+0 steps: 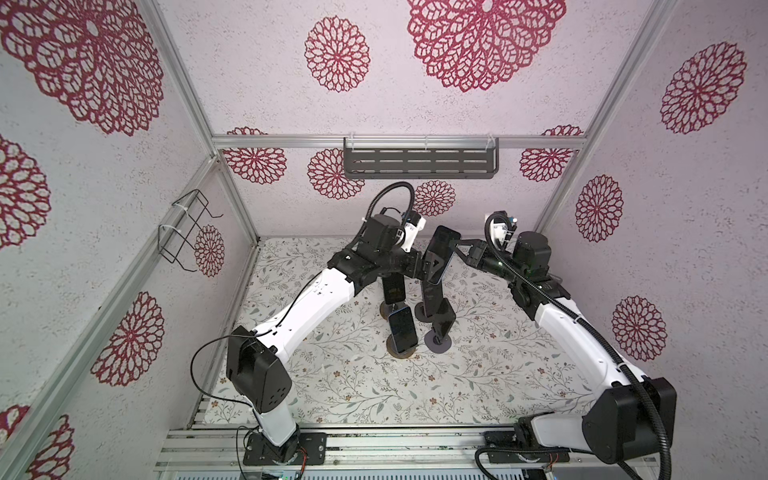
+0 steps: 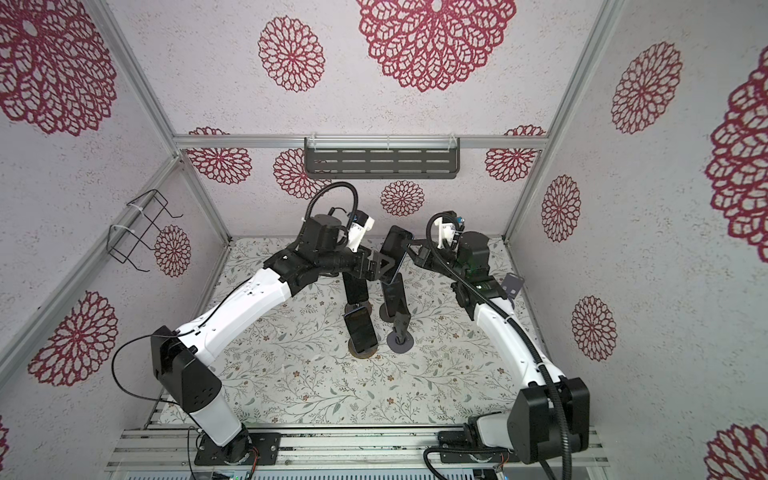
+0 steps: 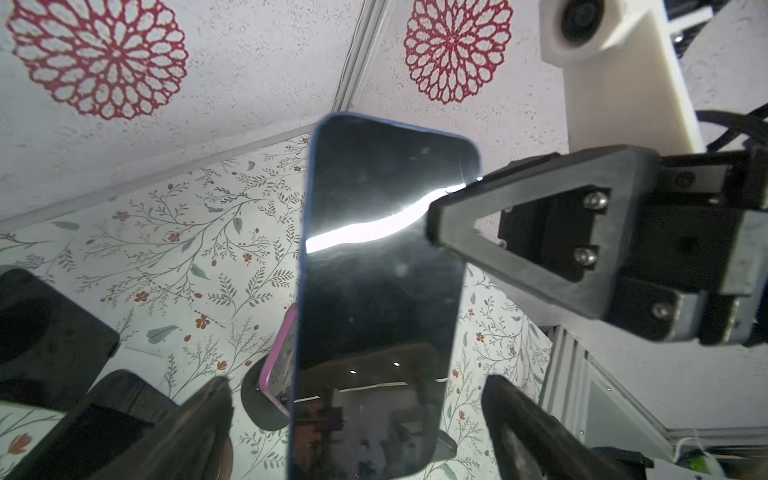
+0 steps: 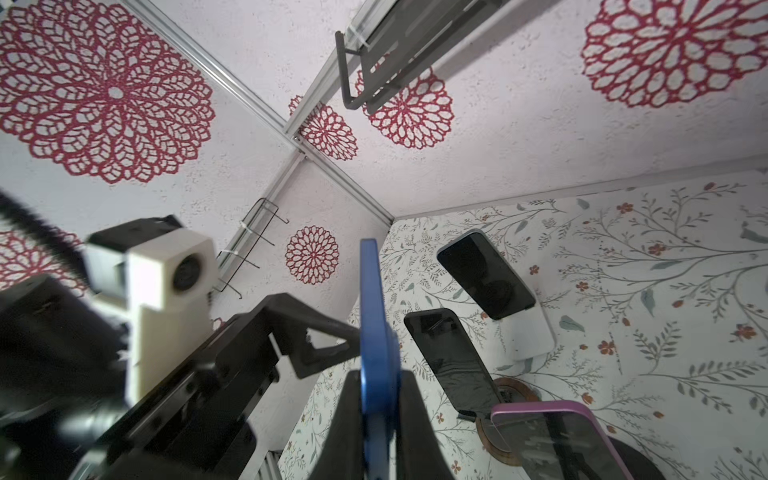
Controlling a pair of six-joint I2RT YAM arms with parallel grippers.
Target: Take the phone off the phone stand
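Phone (image 1: 445, 243) with a blue rim hangs in the air high above the bench (image 1: 332, 386), between the two arms, its dark screen turned toward the left arm. The right tool (image 4: 380, 386) is clenched on it: in the right wrist view its two black fingers (image 4: 348, 415) pinch the blue edge from both sides. The left tool (image 3: 357, 386) is released. In the left wrist view its fingers (image 3: 199, 424) stand wide apart on either side of the phone's lower end, with a gap showing on each side.

Below, toward the front of the floral bench, a dark phone (image 1: 402, 330) leans on a stand with a brown round base (image 1: 401, 354). Just beside it is a grey round-based stand (image 1: 438, 344) with a black cradle. Behind these, more phones sit on stands: a black one (image 1: 392, 289) under the left wrist and a pink-cased phone (image 4: 557, 436).

Farthest back, a dark slotted shelf (image 1: 419, 162) hangs on the rear wall, and a wire rack (image 1: 187, 232) on the left wall.
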